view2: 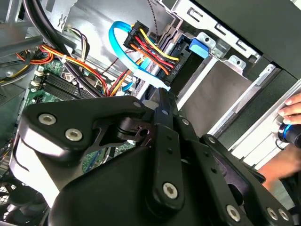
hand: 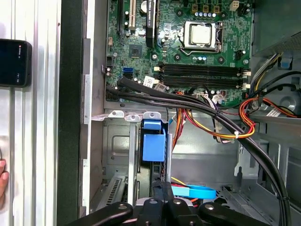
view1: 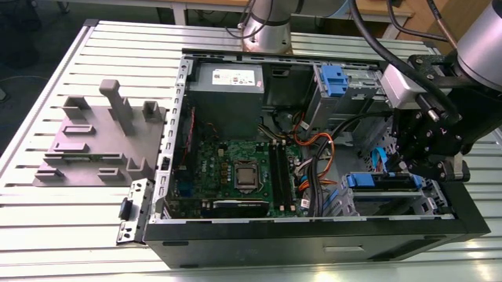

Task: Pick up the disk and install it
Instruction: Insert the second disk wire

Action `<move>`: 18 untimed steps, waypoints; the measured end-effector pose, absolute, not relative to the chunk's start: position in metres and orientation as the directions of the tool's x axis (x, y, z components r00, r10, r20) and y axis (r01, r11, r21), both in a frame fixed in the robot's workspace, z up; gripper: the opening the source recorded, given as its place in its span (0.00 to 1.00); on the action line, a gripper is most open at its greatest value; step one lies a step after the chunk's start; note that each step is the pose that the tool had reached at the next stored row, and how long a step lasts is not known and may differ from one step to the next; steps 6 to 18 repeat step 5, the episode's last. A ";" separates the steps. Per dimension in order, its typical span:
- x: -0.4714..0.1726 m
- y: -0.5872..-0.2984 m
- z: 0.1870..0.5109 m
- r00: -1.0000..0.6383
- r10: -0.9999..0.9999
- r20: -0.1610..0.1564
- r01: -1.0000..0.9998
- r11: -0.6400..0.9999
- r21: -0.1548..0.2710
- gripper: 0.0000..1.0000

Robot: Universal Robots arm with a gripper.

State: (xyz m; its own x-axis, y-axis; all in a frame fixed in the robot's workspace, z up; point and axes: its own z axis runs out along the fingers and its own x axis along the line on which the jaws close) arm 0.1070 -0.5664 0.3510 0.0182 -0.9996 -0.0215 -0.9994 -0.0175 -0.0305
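- Both jaws of the gripper (hand: 162, 187) were pressed together, with nothing visible between them
- Just off their tips, in the first wrist view, stood the disk (hand: 154, 147), on edge in the lower drive bay, its blue rail end uppermost; whether the tips touched it could not be told
- In the exterior view the disk (view1: 386, 183) sat at about four o'clock within the open computer case (view1: 314, 235), with the gripper right above it
- One flat blue cable (hand: 195, 192) looped close beside the tips, and bundled power wires (hand: 221, 127) ran nearby
- Toward nine o'clock from the bay lay the motherboard (view1: 243, 170), and the grey power supply (view1: 227, 88) at eleven o'clock
- By my judgement the pick-up was done and the install step was in hand: the disk looked to be in its bay, released
- Any further seating would call for a straight press along the rails, kept clear of the blue cable
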 end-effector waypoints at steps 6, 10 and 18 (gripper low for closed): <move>0.107 -0.566 0.351 0.018 -1.000 -0.022 -0.999 -0.017 -0.030 0.11; 0.107 -0.566 0.351 0.018 -1.000 -0.022 -0.999 -0.017 -0.030 0.11; 0.107 -0.566 0.351 0.018 -1.000 -0.022 -0.999 -0.017 -0.030 0.11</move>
